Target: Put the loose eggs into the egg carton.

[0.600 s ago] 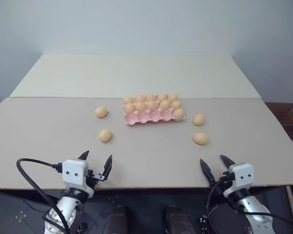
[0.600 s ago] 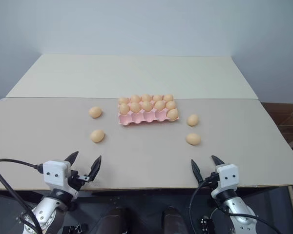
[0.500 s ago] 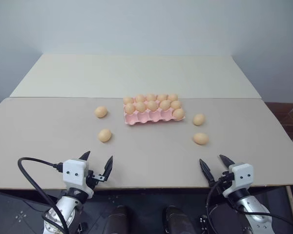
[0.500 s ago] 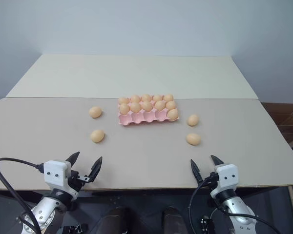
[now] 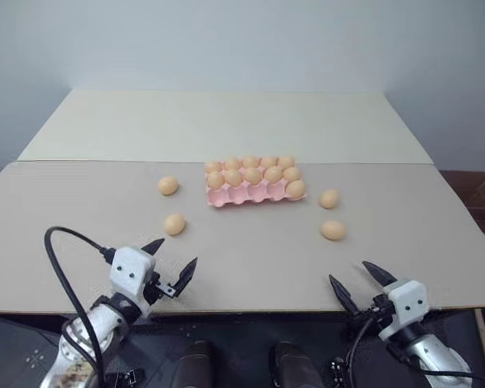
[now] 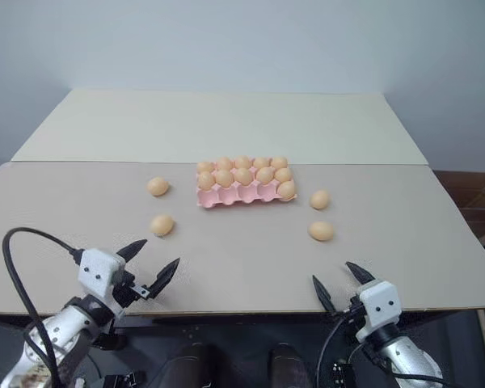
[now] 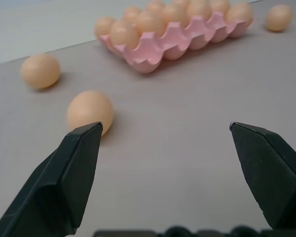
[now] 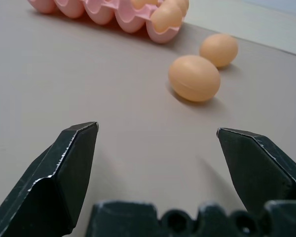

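A pink egg carton (image 5: 255, 191) sits near the middle of the pale desk (image 5: 242, 259), its long side running left to right and its scalloped front edge toward the robot; the back two rows are filled with eggs, and the front row has one egg at its right end with the other cups bare. Four loose eggs lie on the desk around it. To the left, one egg (image 5: 168, 186) sits level with the carton and a second (image 5: 175, 224) lies nearer the robot, both well apart from the carton. To the right, a third egg (image 5: 330, 199) rests just beside the carton's right end, and a fourth (image 5: 333, 230) lies nearer the robot with its long axis roughly left to right. The left claw (image 5: 171, 263) hovers over the near edge of the desk, its two black fingers spread wide and holding nothing, pointing toward the carton with the near-left egg just past its left finger. The right claw (image 5: 360, 283) hangs at the near edge as well, fingers spread wide and empty, facing the two right-hand eggs.
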`<state>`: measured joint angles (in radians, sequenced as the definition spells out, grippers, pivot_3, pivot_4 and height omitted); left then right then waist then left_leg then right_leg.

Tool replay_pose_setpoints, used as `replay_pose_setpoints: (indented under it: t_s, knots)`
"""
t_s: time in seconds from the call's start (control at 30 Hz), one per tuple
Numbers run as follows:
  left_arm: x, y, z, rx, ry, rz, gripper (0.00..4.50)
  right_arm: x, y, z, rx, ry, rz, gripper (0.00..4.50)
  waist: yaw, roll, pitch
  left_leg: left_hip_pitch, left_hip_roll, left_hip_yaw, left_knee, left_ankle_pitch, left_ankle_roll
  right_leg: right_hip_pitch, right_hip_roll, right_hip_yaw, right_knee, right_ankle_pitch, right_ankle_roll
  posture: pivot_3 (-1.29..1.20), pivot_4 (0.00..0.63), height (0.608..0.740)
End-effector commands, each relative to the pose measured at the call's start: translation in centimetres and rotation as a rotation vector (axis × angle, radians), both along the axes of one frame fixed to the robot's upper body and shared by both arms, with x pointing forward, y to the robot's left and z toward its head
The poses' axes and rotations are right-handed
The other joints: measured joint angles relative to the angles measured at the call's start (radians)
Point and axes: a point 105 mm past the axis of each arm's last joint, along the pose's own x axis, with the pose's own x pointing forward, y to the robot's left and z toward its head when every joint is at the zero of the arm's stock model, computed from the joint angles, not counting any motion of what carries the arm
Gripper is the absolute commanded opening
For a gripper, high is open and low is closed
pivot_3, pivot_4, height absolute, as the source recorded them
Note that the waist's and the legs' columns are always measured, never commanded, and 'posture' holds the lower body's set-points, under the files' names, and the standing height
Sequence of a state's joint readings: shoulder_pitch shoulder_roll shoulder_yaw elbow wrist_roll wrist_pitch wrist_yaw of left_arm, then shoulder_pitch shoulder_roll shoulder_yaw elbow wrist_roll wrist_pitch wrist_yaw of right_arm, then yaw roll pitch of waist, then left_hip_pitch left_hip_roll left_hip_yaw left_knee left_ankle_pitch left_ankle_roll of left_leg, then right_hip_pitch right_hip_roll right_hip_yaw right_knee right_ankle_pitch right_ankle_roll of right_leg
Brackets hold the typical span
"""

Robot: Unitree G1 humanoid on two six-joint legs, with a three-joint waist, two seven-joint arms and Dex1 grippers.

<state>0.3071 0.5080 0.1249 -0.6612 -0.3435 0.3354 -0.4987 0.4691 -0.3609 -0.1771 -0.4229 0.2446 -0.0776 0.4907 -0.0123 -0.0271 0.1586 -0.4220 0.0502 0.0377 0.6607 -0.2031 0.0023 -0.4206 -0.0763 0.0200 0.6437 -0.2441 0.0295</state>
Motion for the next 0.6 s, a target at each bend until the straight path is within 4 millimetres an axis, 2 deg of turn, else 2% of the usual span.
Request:
replay_pose_setpoints:
  t_s: [0.03,0.23,0.3,0.37,0.47,0.6]
  knots:
    - [-0.3,-1.7,0.9,0.058,-0.032,-0.163,4.49,0.3,0.0,2.7,-0.010,-0.069,0.008,4.50,0.000,0.000,0.000,0.000,0.000,0.000,0.000,0.000,0.000,0.000,0.000,0.000,0.000,0.000,0.000,0.00,0.150,0.740]
    - [-0.3,-3.1,0.8,0.135,-0.012,-0.345,4.49,1.5,-0.1,3.7,-0.090,-0.011,0.027,4.50,0.002,0.000,0.000,0.000,0.000,0.001,0.000,0.000,0.000,0.000,0.000,0.000,0.000,0.000,0.000,0.00,0.150,0.740]
    - [-0.1,-3.0,0.5,0.154,-0.014,-0.354,4.49,2.3,-0.1,3.1,-0.264,0.071,0.053,4.50,0.001,0.000,0.000,0.000,0.000,0.001,0.000,0.000,0.000,0.000,0.000,0.001,0.000,0.000,0.000,0.00,0.150,0.740]
    - [0.2,-3.0,0.5,0.149,-0.015,-0.360,4.49,2.8,-0.3,3.3,-0.348,0.083,0.088,4.50,0.001,0.000,0.000,0.000,0.000,0.002,0.000,0.000,0.000,0.000,0.000,0.002,0.000,0.000,0.000,0.00,0.150,0.740]
    - [0.5,-3.5,0.9,0.135,-0.025,-0.389,4.49,4.1,-1.2,4.7,-0.366,0.045,0.093,4.50,0.004,0.000,0.000,0.001,0.000,0.002,0.000,0.000,0.000,0.001,0.001,0.002,0.000,0.000,0.000,0.00,0.150,0.740]
    - [1.0,-4.0,1.0,0.148,-0.045,-0.422,4.49,5.4,-1.5,5.3,-0.372,0.056,0.103,4.50,0.007,0.000,0.000,0.000,-0.001,0.002,0.000,0.000,0.000,0.001,0.001,0.002,0.000,0.002,0.003,0.00,0.150,0.740]
